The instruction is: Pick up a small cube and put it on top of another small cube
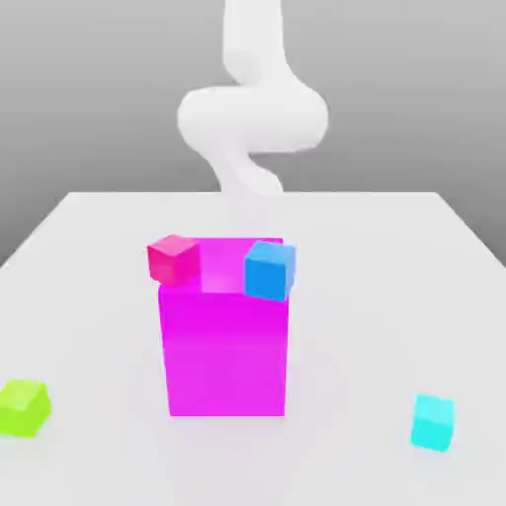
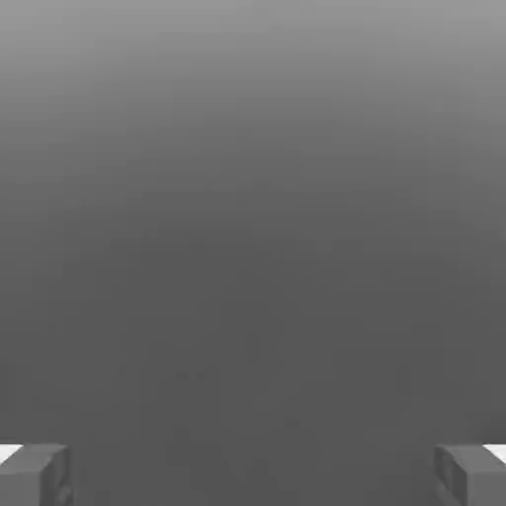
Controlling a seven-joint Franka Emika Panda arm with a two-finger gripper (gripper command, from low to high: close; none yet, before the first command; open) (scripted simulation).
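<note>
A pale, flat bench (image 1: 395,287) fills the lower part of the exterior view, with a plain grey backdrop behind it and nothing else in the room. Its far edge runs level across the picture, and its side edges splay outward toward the camera.

At the middle stands a big magenta block (image 1: 226,346). A pink cube (image 1: 174,259) sits at its top corner toward 10 o'clock, and a blue cube (image 1: 269,270) at its top corner toward 2 o'clock (whether they rest on the block or stand just behind it cannot be told). The white arm (image 1: 252,114) rises at 12 o'clock, beyond the block.

From the block, the small green cube (image 1: 23,407) lies out at 8 o'clock, close to the picture's left edge. The small turquoise cube (image 1: 433,422) lies at 4 o'clock, well apart from the green one, with the block between them. Bare bench surrounds both cubes, and the widest open stretches are the two flanks of the block.

In the hand view the tool (image 2: 253,474) is spread wide, its two grey fingertips (image 2: 35,474) far apart at opposite corners, pinching nothing.
</note>
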